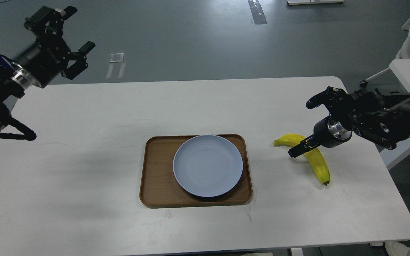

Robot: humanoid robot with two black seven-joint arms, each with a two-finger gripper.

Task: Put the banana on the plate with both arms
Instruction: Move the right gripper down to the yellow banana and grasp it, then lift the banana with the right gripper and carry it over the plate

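Observation:
The yellow banana [317,161] lies on the white table [84,170], to the right of the tray, stem end pointing left. The pale blue-grey plate [208,165] sits empty on the right part of a brown wooden tray [157,177]. My right gripper [303,127] is open and low over the banana. Its visible finger [298,149] crosses the banana's upper half, and its other finger also points down, hidden in line with the first. I cannot tell if the visible finger touches the banana. My left gripper [80,26] is open and empty, held high beyond the table's far left corner.
The table's right edge runs close to the banana. Another white table [409,71] stands off to the right behind my right arm. Grey floor lies beyond the far edge.

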